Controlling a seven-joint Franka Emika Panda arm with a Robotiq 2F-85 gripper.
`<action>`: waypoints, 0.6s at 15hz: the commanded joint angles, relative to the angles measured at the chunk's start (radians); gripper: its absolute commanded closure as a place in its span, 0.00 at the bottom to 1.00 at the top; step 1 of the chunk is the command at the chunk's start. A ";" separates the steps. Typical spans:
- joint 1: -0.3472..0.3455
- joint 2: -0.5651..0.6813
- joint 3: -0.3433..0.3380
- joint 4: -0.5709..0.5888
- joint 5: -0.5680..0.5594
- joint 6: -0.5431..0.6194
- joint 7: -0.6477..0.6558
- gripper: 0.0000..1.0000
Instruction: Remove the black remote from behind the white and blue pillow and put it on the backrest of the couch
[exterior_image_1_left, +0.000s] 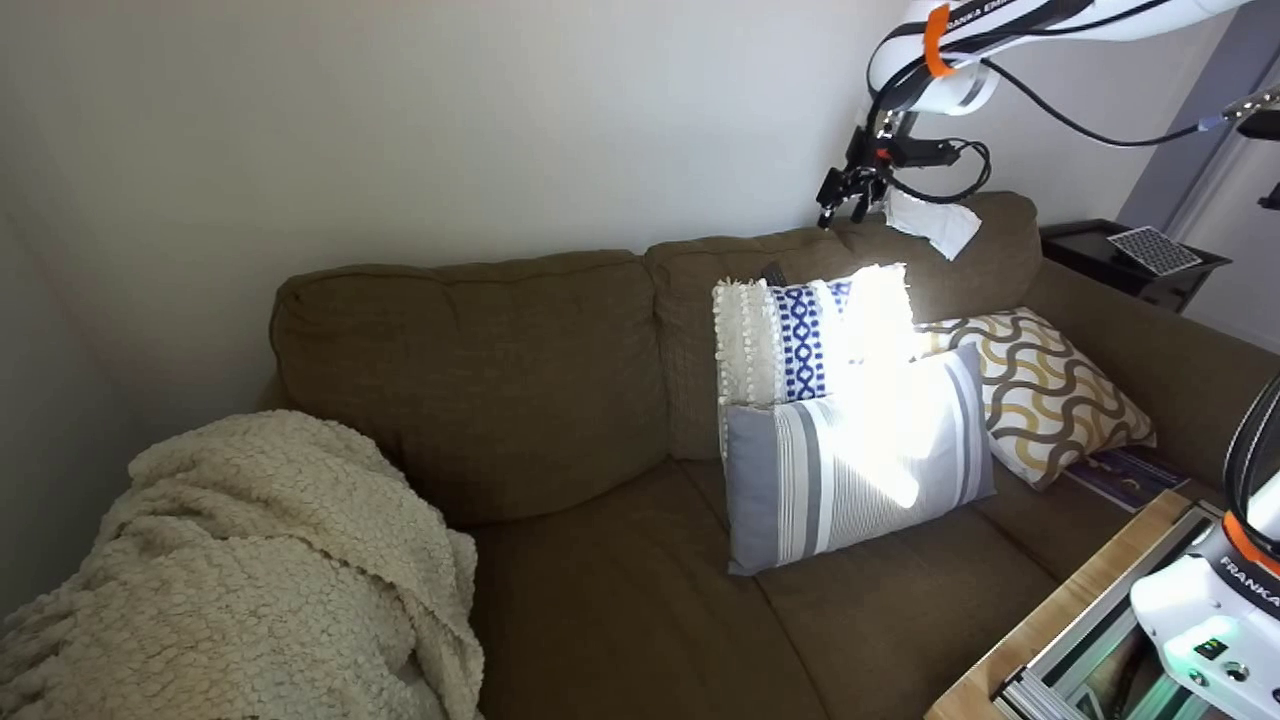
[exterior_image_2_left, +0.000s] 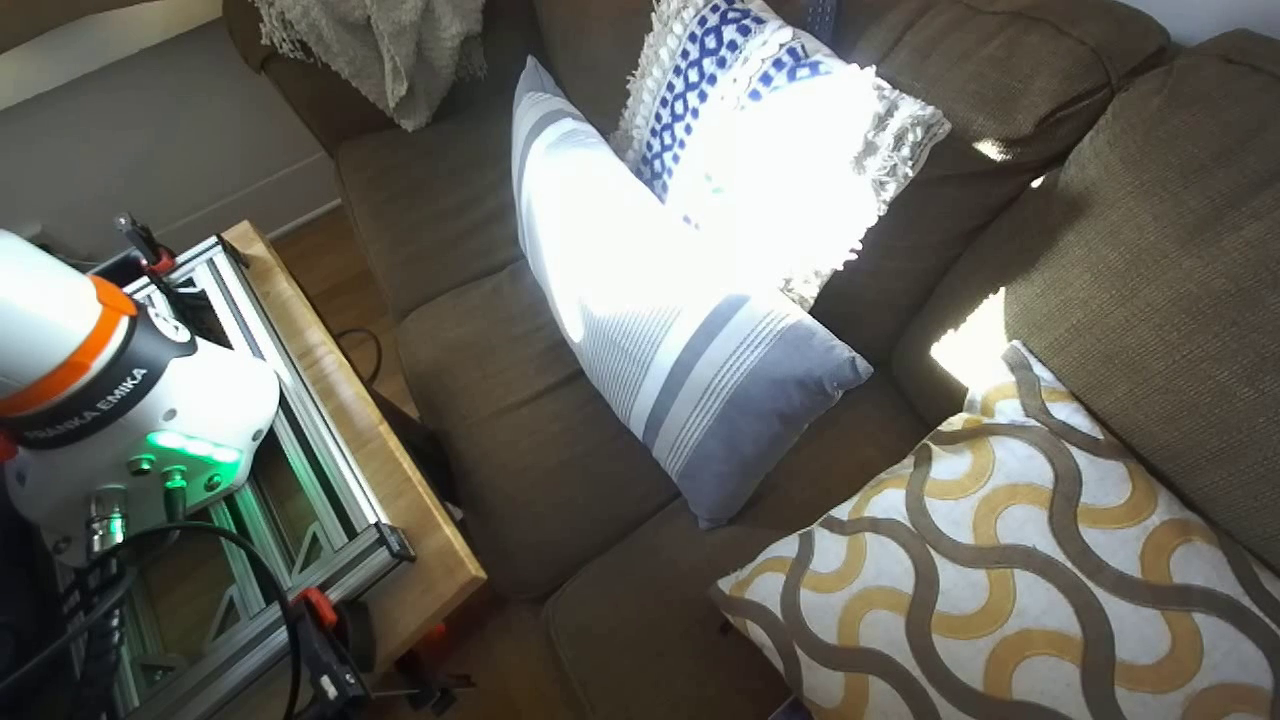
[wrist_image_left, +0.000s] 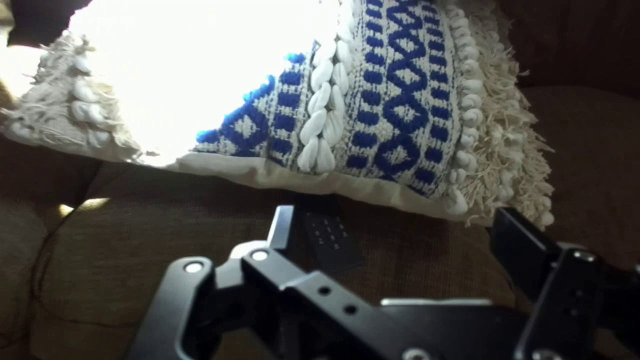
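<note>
Showing behind pillow, remote, below end effector

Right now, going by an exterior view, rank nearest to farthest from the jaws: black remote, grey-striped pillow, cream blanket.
1. Black remote: poking up behind the white and blue pillow.
2. Grey-striped pillow: in front of that white and blue pillow.
3. Cream blanket: well off, lower left in an exterior view.

Rough woven blue-and-white pillow, matt cloth backrest, apparently matt plastic remote
</note>
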 joint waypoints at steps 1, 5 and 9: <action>0.014 0.185 0.033 0.195 -0.100 -0.112 -0.019 0.00; 0.046 0.332 0.020 0.363 -0.250 -0.188 -0.012 0.00; 0.064 0.415 -0.007 0.462 -0.367 -0.154 0.009 0.00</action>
